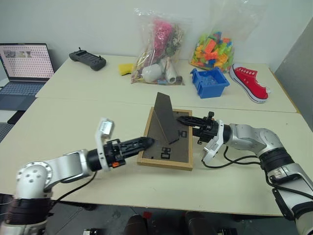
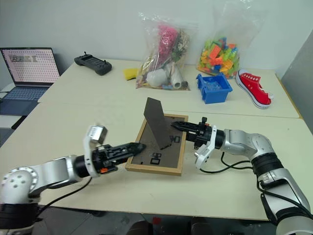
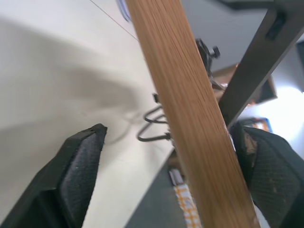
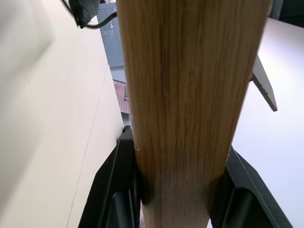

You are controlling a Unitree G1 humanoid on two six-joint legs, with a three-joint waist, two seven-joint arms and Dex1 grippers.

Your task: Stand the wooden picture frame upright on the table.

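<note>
Two grippers flank the frame (image 1: pixel 165 139), which is held tilted above the bench (image 1: pixel 73 117), dark back up, stand folded out and raised. Right gripper (image 1: pixel 188 121) reaches in level from the frame's right edge; the right wrist view shows its fingers (image 4: pixel 116 190) pinching the wooden border on both sides. Left gripper (image 1: pixel 146 143) sits at the frame's left edge, fingers (image 3: pixel 78 171) spread wide with the border between them, one clear of the wood.
</note>
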